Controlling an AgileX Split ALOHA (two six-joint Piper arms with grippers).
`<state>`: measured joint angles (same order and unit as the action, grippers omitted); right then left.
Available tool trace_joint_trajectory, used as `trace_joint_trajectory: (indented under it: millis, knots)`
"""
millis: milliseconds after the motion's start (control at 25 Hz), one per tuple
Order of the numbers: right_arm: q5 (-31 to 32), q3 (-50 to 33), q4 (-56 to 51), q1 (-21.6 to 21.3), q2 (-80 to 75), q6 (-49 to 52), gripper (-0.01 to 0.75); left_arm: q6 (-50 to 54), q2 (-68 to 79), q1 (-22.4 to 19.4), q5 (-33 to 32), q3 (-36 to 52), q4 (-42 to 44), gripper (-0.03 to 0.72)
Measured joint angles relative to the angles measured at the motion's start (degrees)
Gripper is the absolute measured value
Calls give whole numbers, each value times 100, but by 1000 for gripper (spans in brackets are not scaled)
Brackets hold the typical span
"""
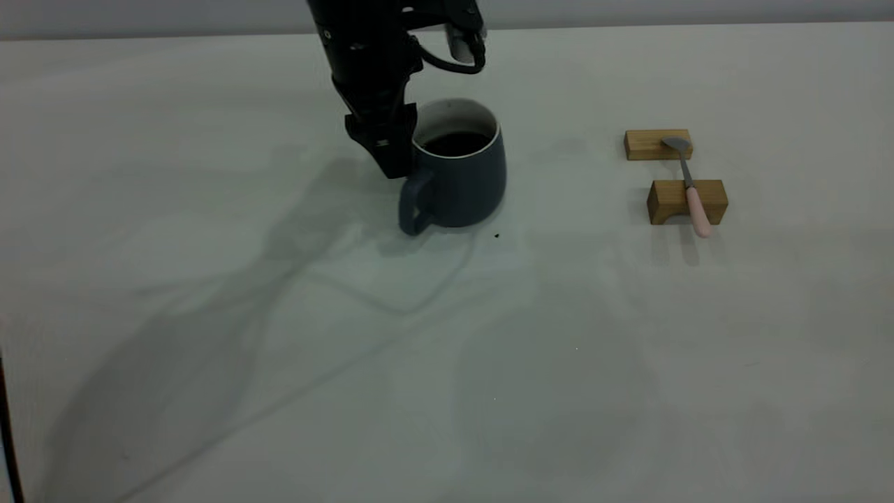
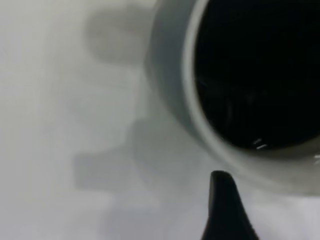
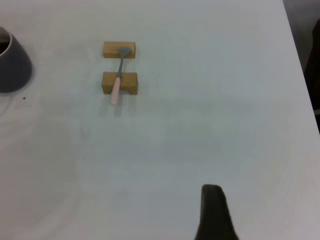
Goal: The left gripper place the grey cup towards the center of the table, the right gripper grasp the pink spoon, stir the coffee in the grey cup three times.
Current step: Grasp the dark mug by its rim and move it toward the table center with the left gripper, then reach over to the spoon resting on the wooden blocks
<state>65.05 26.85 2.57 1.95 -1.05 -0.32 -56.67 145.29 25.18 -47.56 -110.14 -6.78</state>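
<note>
Grey cup [image 1: 457, 171], holding coffee [image 1: 455, 144], is set near the tabletop's [image 1: 447, 349] middle; the left tool [image 1: 394, 164] is seen beside its handle, its grip unclear. Pink spoon [image 1: 691, 192] lies ungrasped across two wooden blocks [image 1: 670, 201]; stirring is left.

Soft, dim light lays faint arm shadows across the table [image 1: 279, 314]; the left wrist view is blurred.
</note>
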Motion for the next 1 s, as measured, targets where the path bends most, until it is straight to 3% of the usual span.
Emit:
trace_joint_trajectory:
  millis: [400,720,1000]
  knots:
    - [0,0,0,0,0,0,555,2441,-1324,-465,-1911,0,1667,528]
    - [0,0,0,0,0,0,555,3436,-3457,-909,-1936,159,1395,528]
    - [0,0,0,0,0,0,555,4079,-5918,-976,-1936,1891,605,528]
